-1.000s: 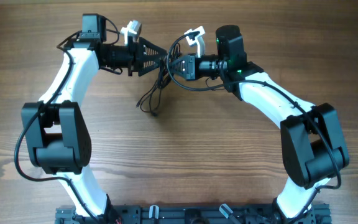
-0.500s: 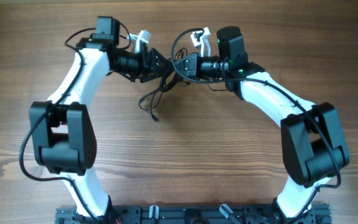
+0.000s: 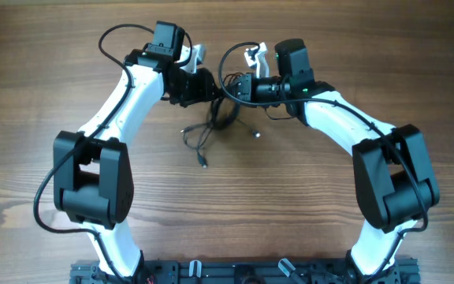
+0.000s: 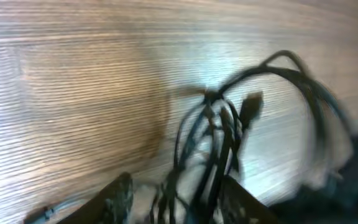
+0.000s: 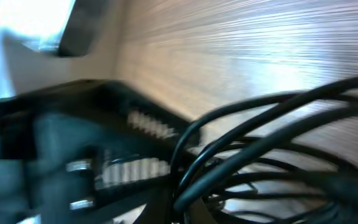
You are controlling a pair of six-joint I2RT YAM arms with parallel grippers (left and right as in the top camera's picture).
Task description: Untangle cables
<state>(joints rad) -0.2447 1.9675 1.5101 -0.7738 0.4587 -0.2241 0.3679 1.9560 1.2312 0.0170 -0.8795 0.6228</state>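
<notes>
Right gripper (image 3: pixel 232 85) is clamped fully shut over the far middle of the table (image 3: pixel 290 205); the cables (image 3: pixel 213 118) fan out from its tip, so it has the bunch pinched; left gripper (image 3: pixel 209 85) faces it nose to nose, just beside it, jaws about half apart; its fingers (image 4: pixel 120 195) stand either side of several strands without squeezing them; the rest of the tangle droops onto the wood in loose loops; one plug (image 3: pixel 203 163) lies at the near end; another (image 3: pixel 257 132) ends a strand running off to the right; both wrist views are blurred.
</notes>
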